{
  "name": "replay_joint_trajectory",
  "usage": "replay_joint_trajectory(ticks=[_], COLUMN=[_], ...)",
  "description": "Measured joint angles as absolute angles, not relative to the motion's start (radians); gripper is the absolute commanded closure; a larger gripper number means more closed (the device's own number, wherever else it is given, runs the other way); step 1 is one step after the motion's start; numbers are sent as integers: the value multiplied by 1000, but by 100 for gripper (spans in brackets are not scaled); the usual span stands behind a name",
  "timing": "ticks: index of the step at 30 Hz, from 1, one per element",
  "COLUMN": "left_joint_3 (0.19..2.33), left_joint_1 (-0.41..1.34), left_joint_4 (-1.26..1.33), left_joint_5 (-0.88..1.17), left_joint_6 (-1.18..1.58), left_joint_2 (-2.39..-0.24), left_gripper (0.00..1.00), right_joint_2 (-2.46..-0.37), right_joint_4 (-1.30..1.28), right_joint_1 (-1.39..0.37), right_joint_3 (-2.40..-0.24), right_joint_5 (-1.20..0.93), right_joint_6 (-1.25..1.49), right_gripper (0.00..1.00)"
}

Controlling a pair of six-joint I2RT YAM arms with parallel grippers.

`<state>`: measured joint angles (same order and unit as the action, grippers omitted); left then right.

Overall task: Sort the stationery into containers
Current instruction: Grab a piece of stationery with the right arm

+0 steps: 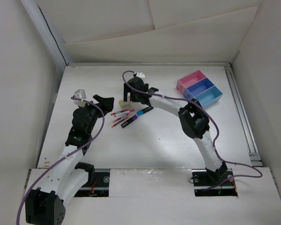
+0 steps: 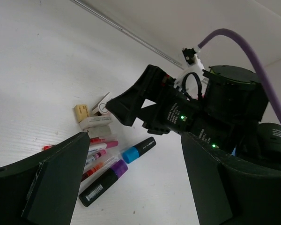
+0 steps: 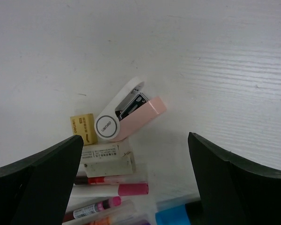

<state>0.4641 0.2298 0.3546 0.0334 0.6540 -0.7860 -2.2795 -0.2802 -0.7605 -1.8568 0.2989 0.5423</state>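
Three containers are counted, joined in a row at the far right of the table (image 1: 178,140): a pink tray (image 1: 189,79), a dark blue tray (image 1: 200,87) and a light blue tray (image 1: 210,96). The stationery (image 1: 129,116) is gathered in one loose pile near the middle of the table, well apart from the trays and to their left.

In the pile are counted:
- two dark markers, a blue-capped marker (image 2: 138,150) and a purple-capped marker (image 2: 104,179), lying end to end at the right of the pile
- three erasers, a yellow-beige eraser (image 3: 82,127), a white sleeved eraser (image 3: 107,158) and another pale eraser, touching one another
- one small pink-and-white stapler (image 3: 129,115), lying at the far end of the pile, just beside the erasers
- several thin pink and red pens (image 2: 100,146), at least three, lying between the erasers and the markers. Their exact number cannot be told, since they overlap and are partly hidden.

The right gripper (image 1: 126,96) is held over the far end of the pile with its jaws spread wide. In its wrist view the stapler and the erasers are seen in the gap between the two fingers, and nothing is gripped. Whether any item is touched cannot be told.

The left gripper (image 1: 104,100) is placed just left of the pile, its jaws also well apart, and nothing is held between them.
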Motion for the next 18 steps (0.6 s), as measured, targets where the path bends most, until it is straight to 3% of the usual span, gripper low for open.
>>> replay_joint_trajectory(ticks=[8,18], left_joint_3=[464,459], left_joint_1=[230,237], left_joint_4=[355,363], left_joint_5=[46,57], left_joint_6=[657,657], left_joint_2=[-786,-786], left_gripper=[23,23], right_joint_2=[-2404,-2436], right_joint_4=[-340,-368], right_joint_1=[-778,-781], right_joint_3=[-2019,-2055], right_joint_5=[314,358], right_joint_6=[577,625], right_gripper=[0,0])
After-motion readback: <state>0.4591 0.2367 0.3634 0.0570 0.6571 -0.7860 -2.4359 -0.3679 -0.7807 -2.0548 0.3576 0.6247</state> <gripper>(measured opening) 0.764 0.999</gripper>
